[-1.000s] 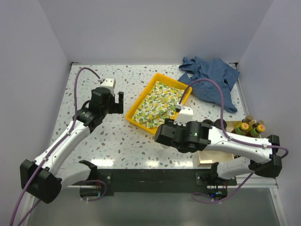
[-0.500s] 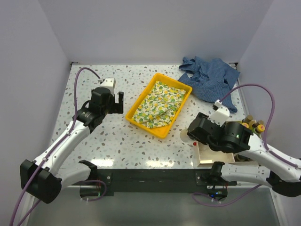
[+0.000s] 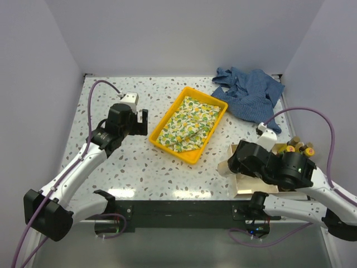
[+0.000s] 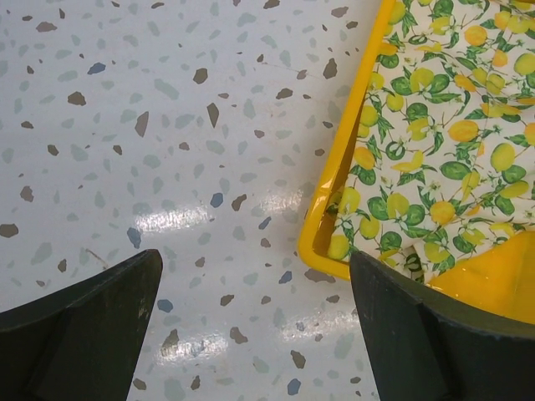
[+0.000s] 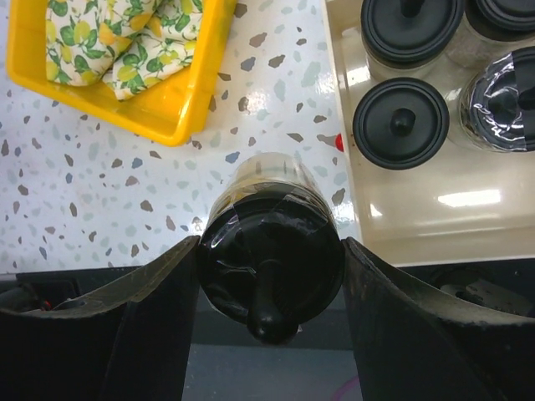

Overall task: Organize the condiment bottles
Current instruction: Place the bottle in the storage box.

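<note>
1. One wide swing: the right arm (image 3: 279,167) has left the tray (image 3: 213,129) at centre frame and now sits lower right, over the box (image 5: 418,225).
2. The box already holds black-lidded jars (image 5: 401,123) and amber bottles (image 3: 295,149), so a drop-off looks next.
3. The left claw (image 4: 255,259) stays spread wide and empty beside the tray.
4. The right claw (image 5: 270,246), half open, clamps a clear jar (image 5: 272,284), just left of the box wall.

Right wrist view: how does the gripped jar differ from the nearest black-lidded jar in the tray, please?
The gripped jar is held by the right gripper outside the cream tray; the tray jar stands free inside. The gripped jar's lid looks film-wrapped; the tray jar's is bare. Both lids are black and knobbed.
</note>
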Robot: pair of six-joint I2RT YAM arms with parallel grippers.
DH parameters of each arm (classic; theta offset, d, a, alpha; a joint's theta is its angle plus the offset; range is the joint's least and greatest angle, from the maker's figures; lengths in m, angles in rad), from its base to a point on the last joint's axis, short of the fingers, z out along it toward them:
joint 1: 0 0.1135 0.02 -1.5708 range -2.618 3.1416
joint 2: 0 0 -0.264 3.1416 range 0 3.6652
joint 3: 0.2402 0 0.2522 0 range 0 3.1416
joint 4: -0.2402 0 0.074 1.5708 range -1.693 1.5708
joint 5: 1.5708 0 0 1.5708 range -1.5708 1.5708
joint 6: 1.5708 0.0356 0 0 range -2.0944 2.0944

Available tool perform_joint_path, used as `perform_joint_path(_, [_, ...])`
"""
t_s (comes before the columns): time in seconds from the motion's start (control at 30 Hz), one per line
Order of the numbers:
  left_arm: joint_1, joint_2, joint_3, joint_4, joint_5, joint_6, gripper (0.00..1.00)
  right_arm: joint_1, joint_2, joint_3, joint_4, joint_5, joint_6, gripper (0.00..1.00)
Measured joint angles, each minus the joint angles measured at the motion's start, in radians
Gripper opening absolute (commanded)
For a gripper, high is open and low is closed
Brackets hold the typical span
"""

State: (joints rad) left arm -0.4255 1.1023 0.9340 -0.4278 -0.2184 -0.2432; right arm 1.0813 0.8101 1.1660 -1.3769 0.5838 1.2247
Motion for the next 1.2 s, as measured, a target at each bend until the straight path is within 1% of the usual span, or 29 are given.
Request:
perform_joint_path(0.2, [0.0, -0.021, -0.009, 0.008, 0.048, -0.001, 1.0, -0.05, -0.001, -0.035, -0.002, -0.069, -0.029, 0.0])
perform_joint_path(0.33, [0.0, -0.032, -0.013, 0.013, 0.074, -0.001, 1.0, -0.119, -0.001, -0.035, 0.001, -0.101, -0.09, 0.0])
perform_joint_path(0.47, [0.0, -0.045, -0.016, 0.019, 0.103, -0.004, 1.0, -0.254, -0.003, -0.035, 0.001, -0.109, -0.2, 0.0])
perform_joint_path(0.63, [0.0, -0.065, -0.016, 0.024, 0.134, -0.007, 1.0, -0.487, -0.004, -0.002, -0.002, -0.135, -0.351, 0.0])
perform_joint_path(0.7, [0.0, -0.074, -0.016, 0.024, 0.142, -0.007, 1.0, -0.533, 0.001, 0.021, -0.002, -0.142, -0.393, 0.0])
perform_joint_path(0.93, [0.0, -0.093, -0.016, 0.029, 0.161, -0.008, 1.0, -0.548, 0.0, 0.029, 0.0, -0.204, -0.463, 0.0])
perform_joint_path(1.2, [0.0, -0.093, -0.016, 0.031, 0.164, -0.008, 1.0, -0.552, -0.069, -0.049, 0.027, -0.251, -0.472, 0.0])
